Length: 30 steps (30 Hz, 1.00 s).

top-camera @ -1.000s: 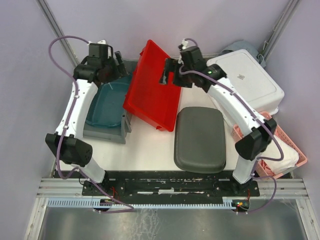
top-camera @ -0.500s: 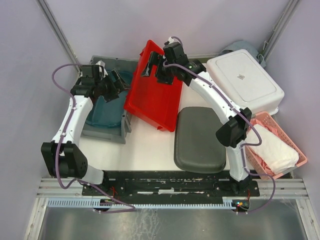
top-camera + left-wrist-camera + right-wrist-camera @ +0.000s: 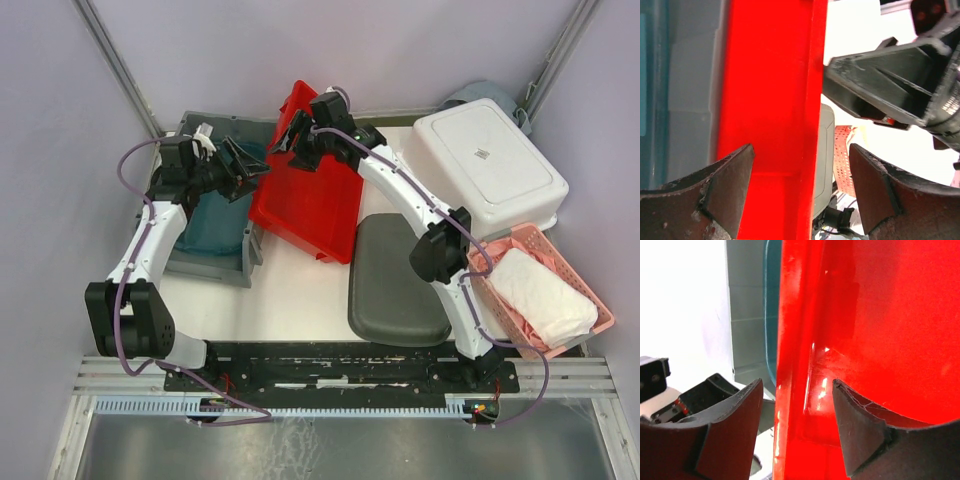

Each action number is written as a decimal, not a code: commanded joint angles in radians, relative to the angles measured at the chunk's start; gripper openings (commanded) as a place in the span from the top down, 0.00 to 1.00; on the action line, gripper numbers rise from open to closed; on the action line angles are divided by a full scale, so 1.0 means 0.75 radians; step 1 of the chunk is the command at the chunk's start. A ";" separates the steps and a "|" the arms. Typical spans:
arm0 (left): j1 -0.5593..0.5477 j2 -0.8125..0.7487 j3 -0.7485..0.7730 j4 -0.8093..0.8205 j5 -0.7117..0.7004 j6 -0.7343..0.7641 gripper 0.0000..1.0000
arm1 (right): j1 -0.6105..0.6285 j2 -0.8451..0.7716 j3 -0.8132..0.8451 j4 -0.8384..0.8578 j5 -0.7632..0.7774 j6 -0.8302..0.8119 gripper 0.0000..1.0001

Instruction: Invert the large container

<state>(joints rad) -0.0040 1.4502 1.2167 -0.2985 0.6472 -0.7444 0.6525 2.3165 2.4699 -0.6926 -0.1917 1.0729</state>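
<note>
The large red container (image 3: 310,195) stands tilted on the table, propped against the grey bin on its left, with its raised rim at the far left. My left gripper (image 3: 257,166) is open at that raised rim from the left side. In the left wrist view the red container (image 3: 765,100) has its rim running between the open jaws of the gripper (image 3: 801,187). My right gripper (image 3: 287,140) is open at the same rim, a little farther back. In the right wrist view the red container (image 3: 890,325) has its rim between the spread jaws of the gripper (image 3: 797,425).
A grey bin (image 3: 205,262) holding a teal container (image 3: 215,215) stands left of the red one. A dark grey lid (image 3: 400,280) lies at the centre right. A white upturned tub (image 3: 490,165) and a pink basket (image 3: 578,300) with white cloth are on the right.
My right arm has swung left across the red container to its far left rim. My left gripper has moved right to the same rim. The red container has barely moved.
</note>
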 commanded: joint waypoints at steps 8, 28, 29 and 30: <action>0.001 -0.040 -0.011 0.187 0.216 -0.104 0.19 | 0.042 0.096 0.145 0.045 0.025 0.060 0.40; 0.050 -0.161 0.134 0.091 0.109 -0.102 0.12 | -0.111 0.075 0.232 0.677 -0.391 0.331 0.98; 0.050 -0.176 0.134 0.095 0.093 -0.102 0.12 | -0.126 0.095 0.234 0.761 -0.431 0.383 0.98; 0.051 -0.178 0.147 0.092 0.086 -0.101 0.12 | -0.139 0.092 0.191 0.871 -0.459 0.435 0.98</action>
<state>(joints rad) 0.0341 1.3724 1.3087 -0.2611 0.7502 -0.7956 0.5919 2.3875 2.5336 -0.4622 -0.3798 1.2667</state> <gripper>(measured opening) 0.878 0.185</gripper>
